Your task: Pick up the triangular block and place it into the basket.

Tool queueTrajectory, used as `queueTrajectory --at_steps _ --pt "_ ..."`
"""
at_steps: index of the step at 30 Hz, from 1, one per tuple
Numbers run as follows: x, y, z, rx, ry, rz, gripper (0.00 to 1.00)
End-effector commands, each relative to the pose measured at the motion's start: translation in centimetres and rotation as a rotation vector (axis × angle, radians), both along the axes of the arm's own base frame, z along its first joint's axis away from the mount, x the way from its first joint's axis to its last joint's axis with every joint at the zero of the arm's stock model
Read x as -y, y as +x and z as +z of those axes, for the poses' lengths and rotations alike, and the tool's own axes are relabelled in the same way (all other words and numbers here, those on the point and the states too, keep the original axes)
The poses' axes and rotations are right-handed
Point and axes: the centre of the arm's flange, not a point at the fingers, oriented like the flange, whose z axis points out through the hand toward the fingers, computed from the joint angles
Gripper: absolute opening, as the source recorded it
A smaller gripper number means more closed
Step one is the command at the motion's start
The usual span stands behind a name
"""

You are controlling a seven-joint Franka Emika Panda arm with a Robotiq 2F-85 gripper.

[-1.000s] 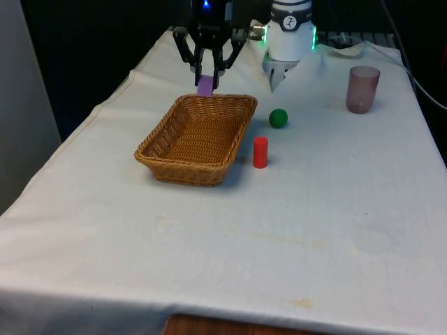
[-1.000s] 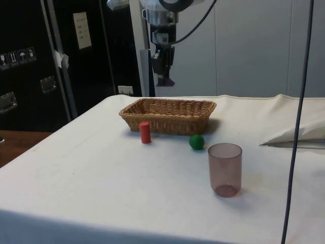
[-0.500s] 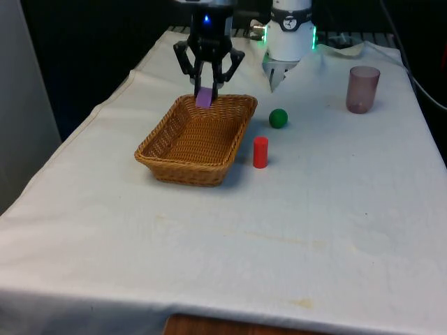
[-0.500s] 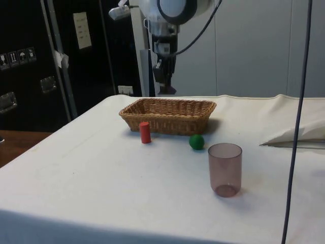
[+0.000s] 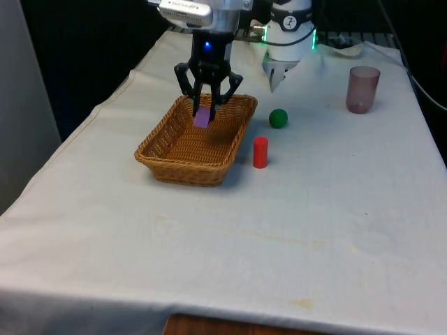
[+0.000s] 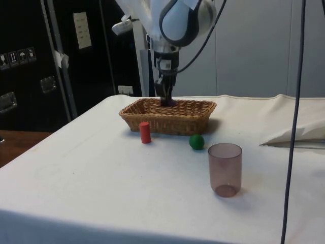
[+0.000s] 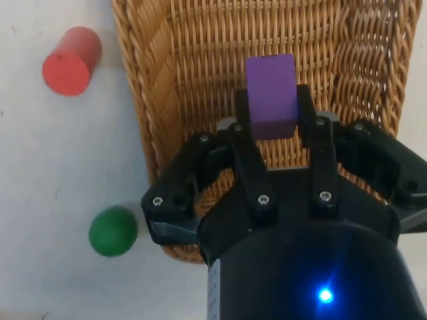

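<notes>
Purple block (image 5: 202,116), clamped between the gripper (image 5: 204,112) fingers, has dropped from above the rim into the basket (image 5: 165,162). Release seems imminent.

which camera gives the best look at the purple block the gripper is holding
The wrist view: the purple block sits unobstructed between the fingers. The front view shows a small part; in the side view it's a dark sliver.

Purple triangular block (image 5: 202,116), clamped between gripper (image 5: 203,120) fingers, hanging inside far end of brown wicker basket (image 5: 165,155); basket sitting upright on table.
</notes>
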Motion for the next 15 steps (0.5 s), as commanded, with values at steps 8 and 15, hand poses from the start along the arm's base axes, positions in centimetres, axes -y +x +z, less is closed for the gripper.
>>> queueTrajectory --at_steps 8,15 --pt "-0.3 0.0 -2.4 0.028 -0.006 -0.007 0.33" --pt "-0.3 0.0 -3.8 0.038 -0.016 -0.01 0.41"
